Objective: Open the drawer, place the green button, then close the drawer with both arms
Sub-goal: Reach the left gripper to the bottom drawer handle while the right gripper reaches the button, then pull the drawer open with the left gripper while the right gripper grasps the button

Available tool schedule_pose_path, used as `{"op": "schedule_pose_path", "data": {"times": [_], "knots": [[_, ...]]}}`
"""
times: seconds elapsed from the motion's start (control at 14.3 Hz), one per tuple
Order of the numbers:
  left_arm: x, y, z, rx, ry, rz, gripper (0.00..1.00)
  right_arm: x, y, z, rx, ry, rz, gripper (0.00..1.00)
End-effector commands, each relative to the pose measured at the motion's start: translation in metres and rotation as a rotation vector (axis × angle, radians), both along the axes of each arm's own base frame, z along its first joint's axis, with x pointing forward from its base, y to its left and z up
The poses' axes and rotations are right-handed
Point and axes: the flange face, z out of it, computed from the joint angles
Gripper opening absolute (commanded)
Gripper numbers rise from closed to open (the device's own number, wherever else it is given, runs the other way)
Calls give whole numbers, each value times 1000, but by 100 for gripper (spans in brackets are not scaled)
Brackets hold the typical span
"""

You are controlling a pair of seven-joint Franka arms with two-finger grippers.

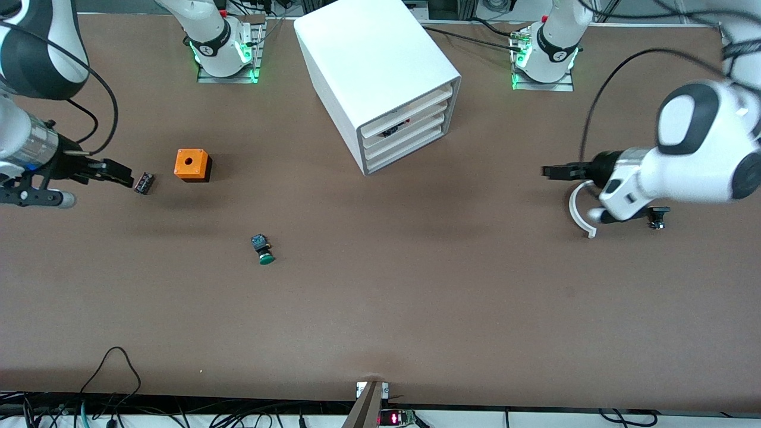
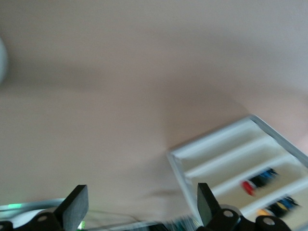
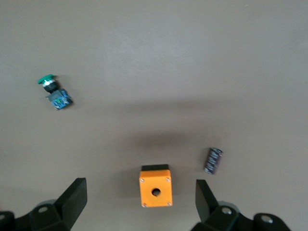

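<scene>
Front view shows our left gripper (image 1: 550,172), fingers apart, at right of frame facing the cabinet's lowest drawer (image 1: 406,153) at upper centre, closer than the spread right gripper (image 1: 122,174).

Even overhead light, soft shadows under orange cube (image 1: 192,164); left wrist view motion-blurred, others sharp.

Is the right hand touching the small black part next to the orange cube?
Apart. The right wrist view shows the small black part lying on bare table clear of the right hand, whose open fingers hold nothing.
</scene>
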Motion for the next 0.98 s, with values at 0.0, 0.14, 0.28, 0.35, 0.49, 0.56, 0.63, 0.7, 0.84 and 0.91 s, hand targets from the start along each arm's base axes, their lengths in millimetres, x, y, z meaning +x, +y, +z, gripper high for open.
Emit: {"op": "schedule_pose_path", "data": {"times": [0.0, 0.14, 0.28, 0.35, 0.49, 0.56, 0.63, 0.7, 0.84, 0.91], "knots": [[-6, -82, -83, -167, 149, 7, 100, 16, 36, -31, 27, -7, 51, 100], [-27, -130, -128, -308, 196, 42, 100, 24, 73, -58, 21, -8, 107, 100], [-55, -171, -159, -404, 165, 5, 100, 26, 108, -88, 5, 14, 170, 100], [-71, -191, -169, -422, 148, -32, 100, 23, 123, -106, 1, 38, 195, 100], [-97, -219, -179, -440, 157, -58, 100, 21, 167, -139, -7, 47, 277, 100], [-111, -232, -184, -454, 169, -64, 100, 21, 179, -156, -4, 51, 329, 100], [-123, -243, -190, -457, 163, -72, 100, 21, 189, -173, 4, 49, 395, 100], [-132, -247, -197, -450, 140, -81, 100, 21, 198, -190, 13, 52, 476, 100], [-144, -248, -205, -457, 115, -109, 99, 21, 214, -211, 29, 32, 574, 100], [-147, -246, -208, -464, 112, -118, 93, 23, 215, -224, 30, 21, 598, 100]]}}
